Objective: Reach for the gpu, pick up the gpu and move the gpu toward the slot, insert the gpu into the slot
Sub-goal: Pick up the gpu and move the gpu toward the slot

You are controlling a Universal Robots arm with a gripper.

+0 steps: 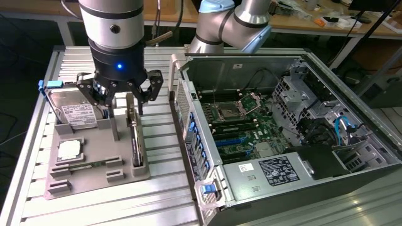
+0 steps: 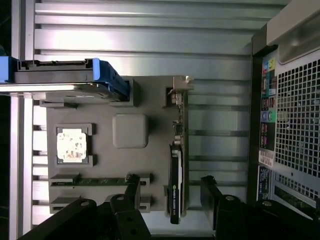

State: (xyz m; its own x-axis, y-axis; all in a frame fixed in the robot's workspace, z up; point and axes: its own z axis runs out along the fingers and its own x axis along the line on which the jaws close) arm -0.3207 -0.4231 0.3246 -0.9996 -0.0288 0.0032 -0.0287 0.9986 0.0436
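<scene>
Setting: robotics lab or workshop. Evidence: an industrial arm (image 1: 113, 28) stood over a slatted aluminium bench (image 1: 125, 207) bearing an opened computer tower (image 1: 251, 66) and a parts fixture (image 1: 94, 155); cluttered worktables (image 1: 289, 21) stood behind.

Slatted table (image 1: 157, 200) with grey tray (image 1: 103, 143), computer case (image 1: 301, 207)

Exterior view: the pincer (image 1: 122, 109) overlaps the gpu's (image 1: 136, 148) 12 o'clock end, so contact can't be told there. The hard drive (image 1: 74, 113), at 9 o'clock from the gpu, is partly hidden behind the pincer. The arm (image 1: 116, 28) is cut off at 12 o'clock and the computer case (image 1: 196, 141) at 5 o'clock. The slot (image 1: 231, 141) is too small for detail. The power supply label (image 1: 276, 170) print is unreadable. Wrist view: the pincer's body, hard drive and case run off the frame; the gpu's print is illegible.
</scene>
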